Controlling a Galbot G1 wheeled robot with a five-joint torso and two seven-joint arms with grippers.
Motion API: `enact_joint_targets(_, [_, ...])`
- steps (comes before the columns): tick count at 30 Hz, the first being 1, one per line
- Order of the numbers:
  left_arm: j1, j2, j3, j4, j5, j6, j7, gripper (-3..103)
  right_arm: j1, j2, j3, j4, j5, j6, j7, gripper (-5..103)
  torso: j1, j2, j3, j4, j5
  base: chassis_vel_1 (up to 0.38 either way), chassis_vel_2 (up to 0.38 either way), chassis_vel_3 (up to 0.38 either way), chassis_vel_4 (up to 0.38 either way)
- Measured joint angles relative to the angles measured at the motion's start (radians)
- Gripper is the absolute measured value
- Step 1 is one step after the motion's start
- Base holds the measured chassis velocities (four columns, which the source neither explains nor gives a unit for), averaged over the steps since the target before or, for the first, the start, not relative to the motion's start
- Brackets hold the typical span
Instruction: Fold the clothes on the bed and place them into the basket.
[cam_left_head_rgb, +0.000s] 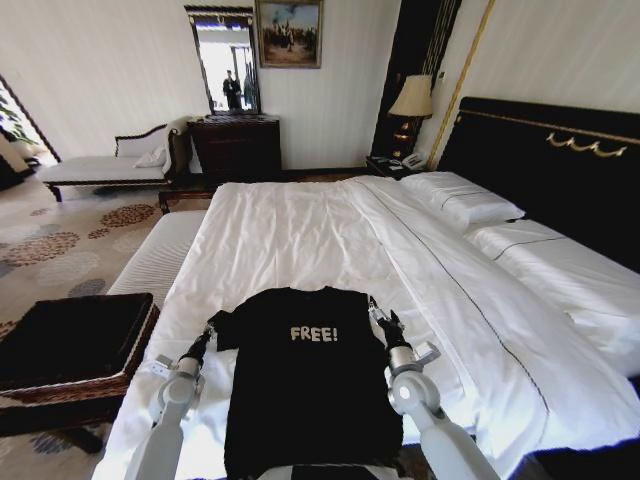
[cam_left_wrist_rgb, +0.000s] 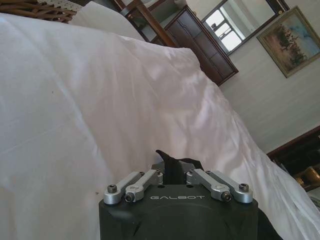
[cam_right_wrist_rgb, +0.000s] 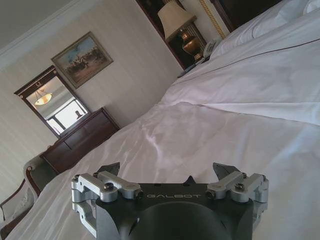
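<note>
The clothes (cam_left_head_rgb: 305, 385), a black T-shirt with white "FREE!" lettering, lie flat on the white bed (cam_left_head_rgb: 300, 225) near its front edge. My left gripper (cam_left_head_rgb: 213, 326) sits at the shirt's left shoulder. In the left wrist view this gripper (cam_left_wrist_rgb: 173, 167) is shut on a pinch of black fabric (cam_left_wrist_rgb: 170, 159). At the shirt's right shoulder my right gripper (cam_left_head_rgb: 383, 322) stands open. The right wrist view shows that gripper (cam_right_wrist_rgb: 167, 172) with fingertips (cam_right_wrist_rgb: 111, 169) wide apart over the white duvet. The brown wicker basket (cam_left_head_rgb: 95, 383) with black lining stands on a low dark wooden table to the left of the bed.
A pale striped bench (cam_left_head_rgb: 160, 255) stands beside the bed behind the basket. White pillows (cam_left_head_rgb: 462, 198) lie against the black headboard (cam_left_head_rgb: 560, 165) at the right. A dark dresser (cam_left_head_rgb: 235, 145), a chaise (cam_left_head_rgb: 105, 165) and a lamp (cam_left_head_rgb: 412, 100) line the far wall.
</note>
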Motion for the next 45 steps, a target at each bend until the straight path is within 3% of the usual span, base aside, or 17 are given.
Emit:
enact_joint_targets(2, [-0.001, 0.0, 0.0, -0.001, 0.0, 0.0, 0.0, 7, 0.001, 0.0, -0.002, -0.004, -0.002, 0.0, 0.002, 100, 0.0, 0.0, 0.0, 0.0, 0.0, 0.0, 0.0, 0.0, 0.0])
enact_joint_targets(5, [0.001, 0.001, -0.004, -0.01, -0.001, -0.001, 0.0, 1, 0.007, -0.006, -0.004, -0.009, -0.003, -0.001, 0.003, 100, 0.0, 0.0, 0.0, -0.0001, -0.0001, 0.0, 0.0, 0.0, 0.0])
enact_joint_targets(13, [0.048, 0.028, 0.002, -0.142, -0.001, -0.003, -0.001, 0, 0.029, -0.009, -0.006, -0.027, -0.002, -0.001, 0.006, 100, 0.0, 0.0, 0.0, 0.0001, 0.0002, 0.0, 0.0, 0.0, 0.0])
enact_joint_targets(17, [0.071, 0.044, 0.096, -0.237, 0.089, -0.003, 0.009, 0, 0.042, -0.001, -0.016, -0.042, -0.005, -0.002, 0.006, 100, 0.0, 0.0, 0.0, -0.0002, 0.0002, 0.0, 0.0, 0.0, 0.0])
enact_joint_targets(21, [0.062, 0.044, 0.161, -0.249, 0.135, -0.004, 0.005, 0, 0.048, 0.001, -0.021, -0.045, -0.005, -0.002, 0.008, 100, 0.0, 0.0, 0.0, 0.0, 0.0003, 0.0, 0.0, 0.0, 0.0])
enact_joint_targets(31, [0.04, -0.016, 0.276, -0.231, 0.158, -0.004, -0.007, 0, 0.047, 0.001, -0.007, -0.053, -0.007, -0.001, 0.008, 100, 0.0, 0.0, 0.0, 0.0, 0.0001, 0.0, 0.0, 0.0, 0.0])
enact_joint_targets(38, [0.028, -0.068, 0.299, -0.223, 0.12, 0.0, -0.009, 0, 0.059, -0.001, -0.026, -0.063, -0.012, -0.001, 0.007, 100, 0.0, 0.0, 0.0, 0.0001, 0.0002, 0.0, 0.0, 0.0, 0.0])
enact_joint_targets(45, [0.033, -0.107, 0.316, -0.208, 0.132, 0.003, -0.009, 0, 0.061, -0.018, -0.028, -0.07, -0.013, 0.0, 0.005, 100, 0.0, 0.0, 0.0, -0.0001, 0.0, 0.0, 0.0, 0.0, 0.0])
